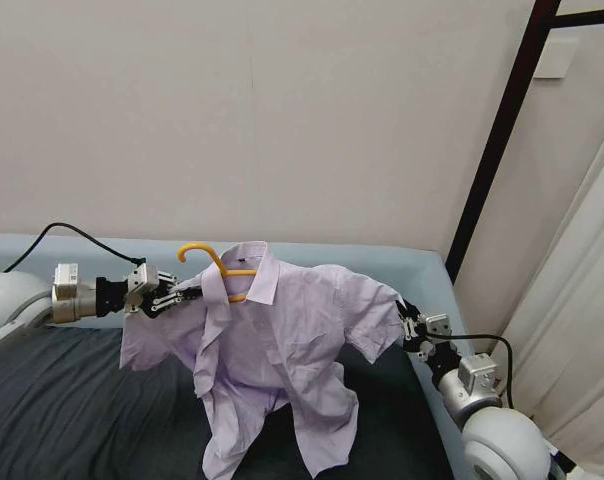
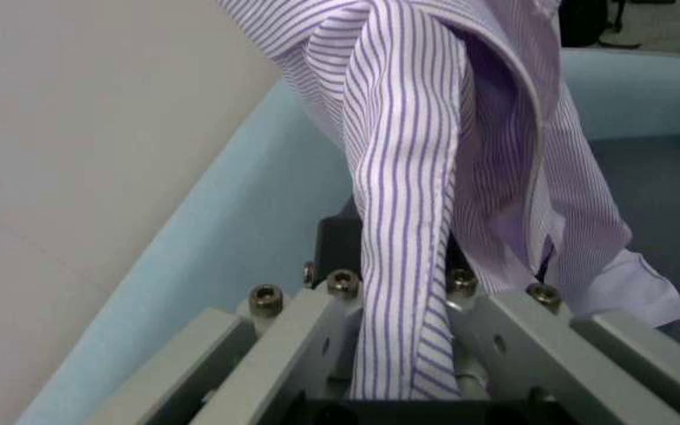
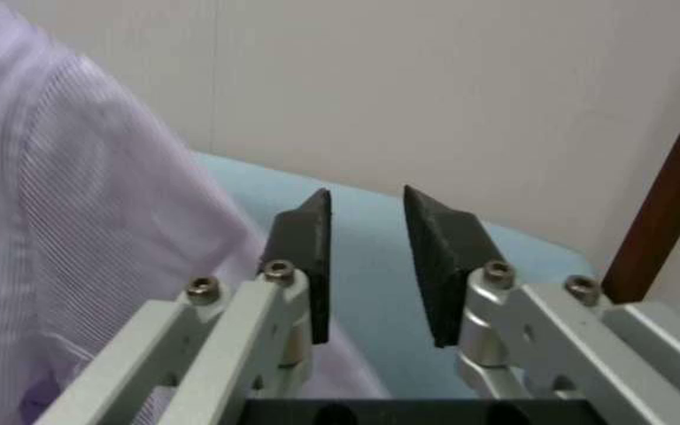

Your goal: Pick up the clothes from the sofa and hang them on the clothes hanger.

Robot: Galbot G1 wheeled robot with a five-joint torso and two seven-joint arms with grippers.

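A purple striped shirt (image 1: pixel 282 350) hangs on a yellow hanger (image 1: pixel 206 254), lifted above the sofa's dark seat (image 1: pixel 62 410). My left gripper (image 1: pixel 182 291) reaches in from the left and is shut on the shirt's shoulder by the hanger. In the left wrist view, the striped fabric (image 2: pixel 405 195) runs down between the fingers (image 2: pixel 337 241) of my left gripper (image 2: pixel 405 274). My right gripper (image 1: pixel 406 325) sits at the shirt's other sleeve, beside the cloth. Its pads (image 3: pixel 309 239) stand open with nothing between them, and the shirt (image 3: pixel 68 221) lies to one side of my right gripper (image 3: pixel 364 217).
The sofa has a light blue back and rim (image 1: pixel 382 258) against a plain wall. A black upright pole (image 1: pixel 494 150) rises at the right, with a pale curtain (image 1: pixel 582 300) beyond it. The shirt's tail drapes onto the seat cushion.
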